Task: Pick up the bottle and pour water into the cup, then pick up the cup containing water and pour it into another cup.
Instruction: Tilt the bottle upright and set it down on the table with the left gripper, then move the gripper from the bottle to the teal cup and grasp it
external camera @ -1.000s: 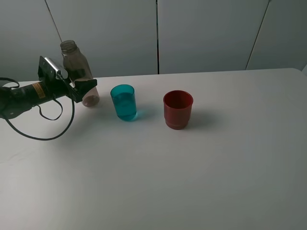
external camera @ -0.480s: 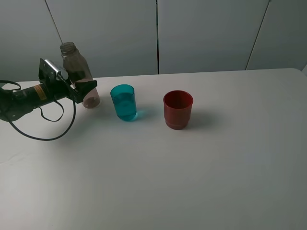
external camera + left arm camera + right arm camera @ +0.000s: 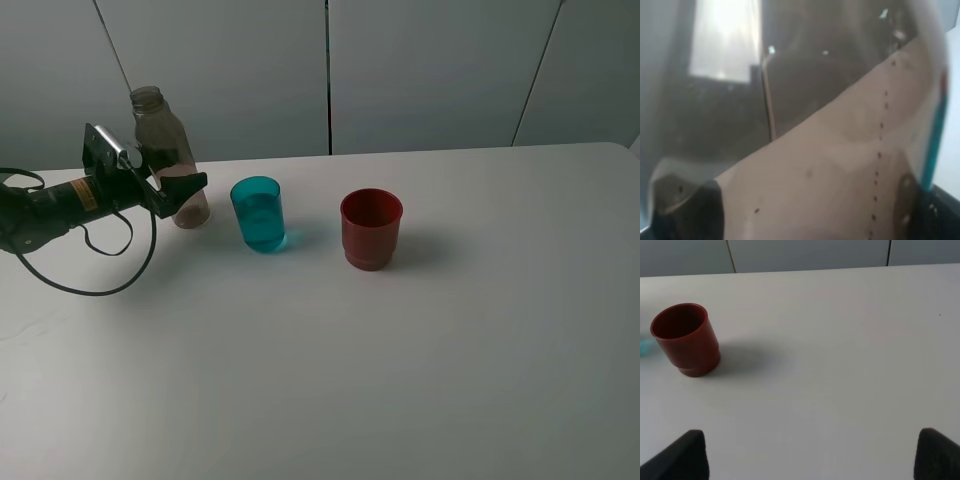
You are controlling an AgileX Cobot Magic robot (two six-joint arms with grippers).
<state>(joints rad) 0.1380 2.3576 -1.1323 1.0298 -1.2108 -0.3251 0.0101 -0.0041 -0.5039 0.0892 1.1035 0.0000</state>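
The bottle [image 3: 165, 150] stands upright at the table's back left, grey-tinted with no cap. My left gripper [image 3: 180, 187] reaches in from the left at the bottle's lower half. In the left wrist view the bottle [image 3: 840, 150] fills the picture, with the dark fingers [image 3: 685, 210] wide apart at its sides, so the gripper is open around it. The teal cup [image 3: 259, 214] with water in it stands just right of the bottle. The dark red cup [image 3: 371, 228] stands further right. My right gripper [image 3: 810, 455] is open and empty, well back from the red cup [image 3: 686, 339].
The white table [image 3: 400, 350] stretches out in front of and to the right of the cups. A grey panelled wall [image 3: 430, 70] runs behind its far edge. A black cable [image 3: 90, 285] loops under the left arm.
The bottle has gone from a slight tilt to standing upright on the table. The left gripper's fingers have spread apart around it. The cups have not moved.
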